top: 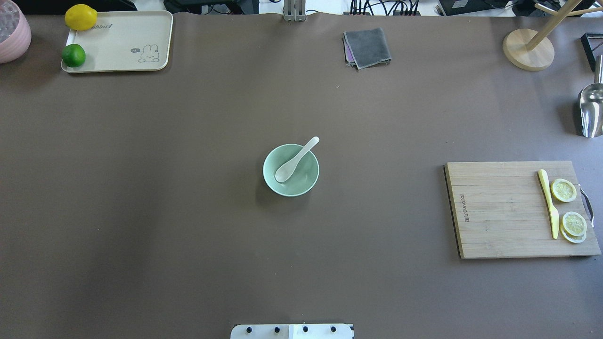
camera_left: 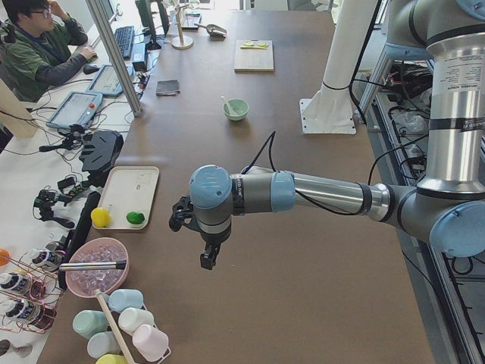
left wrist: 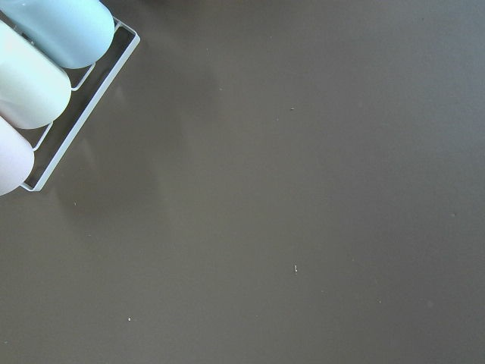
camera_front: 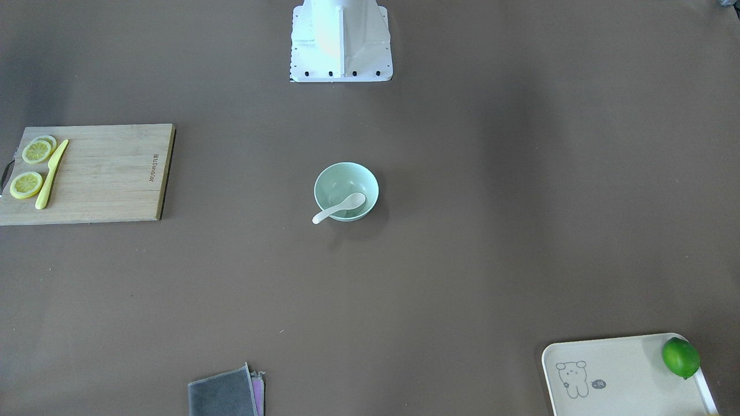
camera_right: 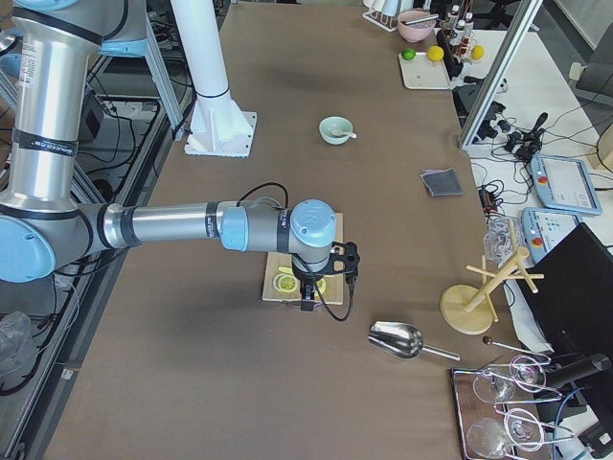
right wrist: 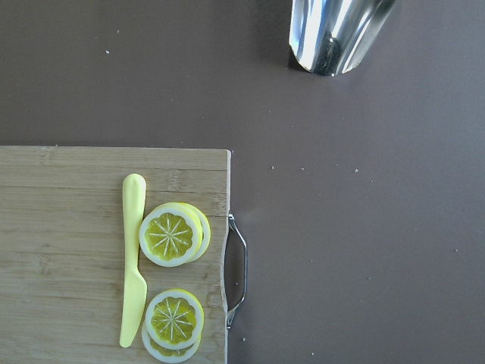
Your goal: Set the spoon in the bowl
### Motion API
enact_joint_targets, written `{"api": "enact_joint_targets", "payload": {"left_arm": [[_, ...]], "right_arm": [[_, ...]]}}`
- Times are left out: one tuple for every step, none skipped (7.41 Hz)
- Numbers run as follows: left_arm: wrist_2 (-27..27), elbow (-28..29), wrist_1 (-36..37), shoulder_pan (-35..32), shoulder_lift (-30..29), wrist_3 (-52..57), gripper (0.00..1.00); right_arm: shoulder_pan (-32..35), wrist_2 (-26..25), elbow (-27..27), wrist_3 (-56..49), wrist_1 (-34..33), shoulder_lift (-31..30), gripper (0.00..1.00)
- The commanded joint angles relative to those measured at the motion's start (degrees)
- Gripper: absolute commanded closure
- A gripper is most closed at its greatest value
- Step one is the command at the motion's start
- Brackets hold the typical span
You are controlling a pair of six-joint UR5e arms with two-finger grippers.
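Observation:
The pale mint-green bowl (camera_front: 346,178) stands at the middle of the table, also in the overhead view (top: 293,189). The white spoon (camera_front: 341,208) lies in it, scoop on the bowl's bottom and handle (top: 311,143) resting over the rim. Both arms are away from the bowl and show only in the side views. My left gripper (camera_left: 206,259) hangs over the table's left end near the tray. My right gripper (camera_right: 308,301) hangs over the cutting board at the right end. I cannot tell whether either is open or shut.
A wooden cutting board (top: 499,212) with a yellow knife (top: 549,202) and lemon slices (top: 564,190) lies at the right. A cream tray (top: 122,42) holds a lime and a lemon. A grey cloth (top: 367,47), a metal scoop (top: 591,110) and a rack of cups (left wrist: 45,68) stand at the edges.

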Motion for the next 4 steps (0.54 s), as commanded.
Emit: {"api": "enact_joint_targets", "payload": {"left_arm": [[0.0,0.0,0.0,0.0,0.0,0.0,0.01],[0.0,-0.1,0.0,0.1,0.5,0.0,0.01],[0.0,-0.1,0.0,0.1,0.6,0.0,0.01],[0.0,-0.1,0.0,0.1,0.6,0.0,0.01]], "right_arm": [[0.0,-0.1,0.0,0.0,0.0,0.0,0.0],[-0.1,-0.1,-0.1,0.0,0.0,0.0,0.0],[-0.1,-0.1,-0.1,0.0,0.0,0.0,0.0],[-0.2,-0.1,-0.1,0.0,0.0,0.0,0.0]]}}
